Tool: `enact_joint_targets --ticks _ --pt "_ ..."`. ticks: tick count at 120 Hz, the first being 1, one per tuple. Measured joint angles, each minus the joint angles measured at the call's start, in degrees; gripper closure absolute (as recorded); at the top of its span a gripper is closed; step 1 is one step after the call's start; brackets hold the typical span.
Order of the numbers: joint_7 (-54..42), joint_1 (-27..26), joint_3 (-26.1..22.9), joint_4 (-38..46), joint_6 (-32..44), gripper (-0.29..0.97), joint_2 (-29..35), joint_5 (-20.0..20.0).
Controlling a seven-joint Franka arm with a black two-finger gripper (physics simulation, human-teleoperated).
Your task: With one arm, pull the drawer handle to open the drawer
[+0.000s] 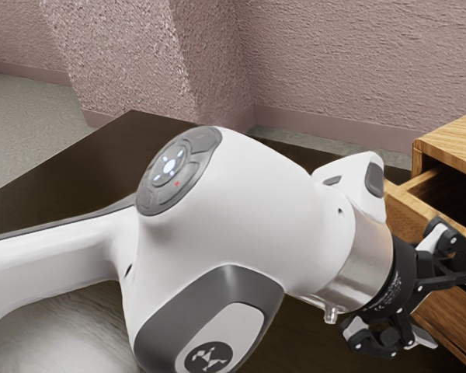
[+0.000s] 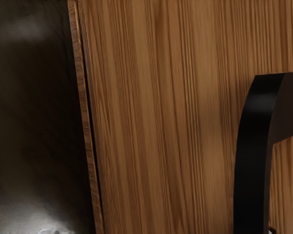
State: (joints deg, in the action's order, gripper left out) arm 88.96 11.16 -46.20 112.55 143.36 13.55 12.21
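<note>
Your white arm point(image 1: 217, 256) looms nearest, claw point(image 1: 460, 273) at the wooden drawer point(image 1: 404, 203), which stands partly out of its cabinet point(image 1: 450, 148); black handle point(image 2: 256, 161) close before the hand. You cannot tell the claw's grip.

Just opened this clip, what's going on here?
A white robot arm reaches across a dark table to a wooden cabinet. Its gripper is at the front of the drawer, which stands partly out, its dark inside showing. The wrist view faces the drawer front, with the black handle close by. Whether the gripper holds the handle cannot be told.
</note>
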Motion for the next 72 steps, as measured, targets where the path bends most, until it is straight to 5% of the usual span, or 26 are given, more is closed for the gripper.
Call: enact_joint_targets --ticks 72 --pt "0.0 -0.1 0.8 7.7 -1.3 0.24 12.1 6.4"
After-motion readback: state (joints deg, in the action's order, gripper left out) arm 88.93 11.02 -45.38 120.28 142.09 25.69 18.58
